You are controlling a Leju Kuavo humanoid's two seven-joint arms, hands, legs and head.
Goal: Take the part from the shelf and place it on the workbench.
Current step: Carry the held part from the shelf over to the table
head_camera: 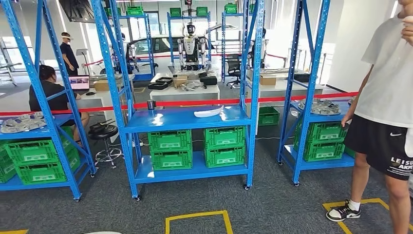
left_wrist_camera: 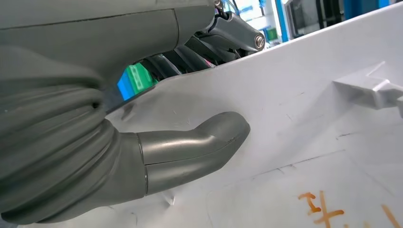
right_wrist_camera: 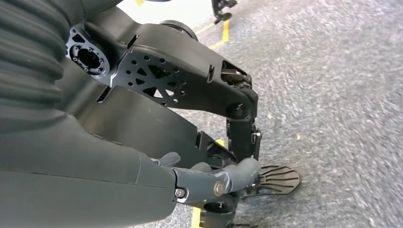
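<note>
My left hand (left_wrist_camera: 142, 118) grips a large white plastic part (left_wrist_camera: 304, 123). Its thumb (left_wrist_camera: 199, 147) presses flat on the part's face and the dark fingers (left_wrist_camera: 190, 52) hook over its edge. Orange marks are drawn on the part. A sliver of white (head_camera: 102, 232) shows at the bottom edge of the head view. Another white part (head_camera: 208, 112) lies on the middle blue shelf (head_camera: 160, 122), some way ahead of me. My right hand (right_wrist_camera: 209, 180) hangs by my side over the grey carpet, fingers loosely apart and holding nothing.
Green crates (head_camera: 195, 148) fill the lower shelf. Blue racks (head_camera: 34, 141) with grey parts stand left and right. A person (head_camera: 384, 112) stands close at the right. Yellow floor tape (head_camera: 197, 217) marks a box ahead. A black stool (head_camera: 104, 134) stands left of the middle rack.
</note>
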